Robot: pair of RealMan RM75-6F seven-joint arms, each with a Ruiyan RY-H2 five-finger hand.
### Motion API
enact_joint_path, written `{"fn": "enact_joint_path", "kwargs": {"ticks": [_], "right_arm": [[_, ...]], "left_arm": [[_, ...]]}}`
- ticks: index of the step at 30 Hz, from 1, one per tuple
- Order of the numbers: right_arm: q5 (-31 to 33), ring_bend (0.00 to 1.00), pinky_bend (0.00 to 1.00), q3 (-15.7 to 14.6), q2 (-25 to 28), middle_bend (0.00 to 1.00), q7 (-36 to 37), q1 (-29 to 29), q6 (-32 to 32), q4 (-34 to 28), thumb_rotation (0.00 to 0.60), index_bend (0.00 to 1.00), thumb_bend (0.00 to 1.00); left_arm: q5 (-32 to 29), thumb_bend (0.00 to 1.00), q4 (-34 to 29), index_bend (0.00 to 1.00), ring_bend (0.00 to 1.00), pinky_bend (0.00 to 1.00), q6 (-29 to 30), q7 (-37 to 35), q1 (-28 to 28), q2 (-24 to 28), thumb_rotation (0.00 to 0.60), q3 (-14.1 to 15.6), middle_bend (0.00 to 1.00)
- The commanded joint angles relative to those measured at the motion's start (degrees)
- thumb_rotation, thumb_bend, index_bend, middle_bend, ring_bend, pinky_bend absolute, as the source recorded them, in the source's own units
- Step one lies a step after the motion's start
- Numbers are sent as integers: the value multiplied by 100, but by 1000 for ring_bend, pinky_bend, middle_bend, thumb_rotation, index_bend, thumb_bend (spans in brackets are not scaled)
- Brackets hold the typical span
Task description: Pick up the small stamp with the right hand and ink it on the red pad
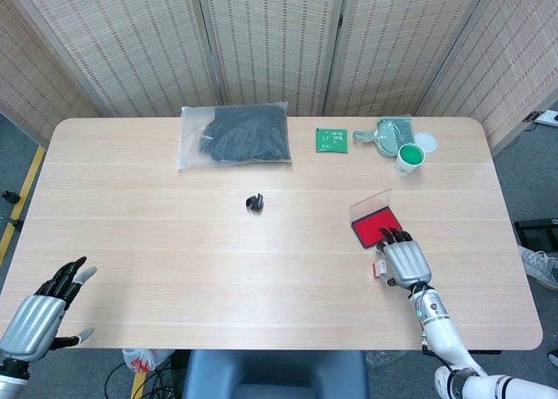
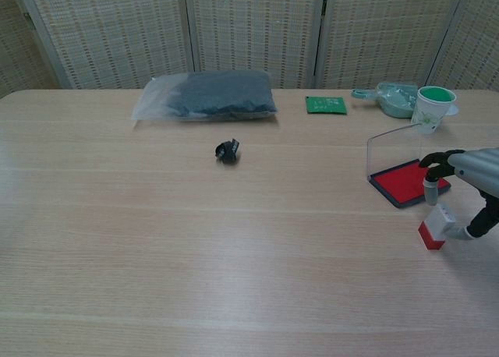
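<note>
The small stamp (image 2: 435, 226) stands on the desk (image 2: 234, 256) just in front of the red pad (image 2: 407, 181), and the right hand (image 2: 468, 187) brackets it with fingers (image 2: 431, 187) apart, seemingly poised to pinch it; nothing is gripped yet.

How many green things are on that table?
3: a green card at the far edge, a dustpan right of it, and a green-topped cup beside the dustpan. None seem hidden.
</note>
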Motion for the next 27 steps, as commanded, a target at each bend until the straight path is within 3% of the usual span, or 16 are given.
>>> {"fn": "enact_joint_path", "kwargs": {"ticks": [1,10,17,23,27], "right_arm": [[12,127,171,-1,-49,124,22,22,-12,56,600,443,192],[105,144,171,35,-187,264,9,132,-98,228,600,639,212],[147,220,176,88,102,390,-264,128,160,-239,600,687,224],[341,337,309,289,492,530,-474,236,226,-722,600,721,242],[686,455,458,420,700,634,-743,384,151,-882,600,738,255]], "left_arm": [[32,70,9,118,41,269,4,-9,-4,1,600,9,0],[167,70,75,118,41,268,100,-121,9,23,600,37,0],[168,70,88,118,41,268,44,-107,-12,17,600,48,0],[136,70,76,118,41,268,-5,-56,-25,5,600,45,0],[75,70,75,118,41,268,-92,-62,-57,2,600,38,0]]}}
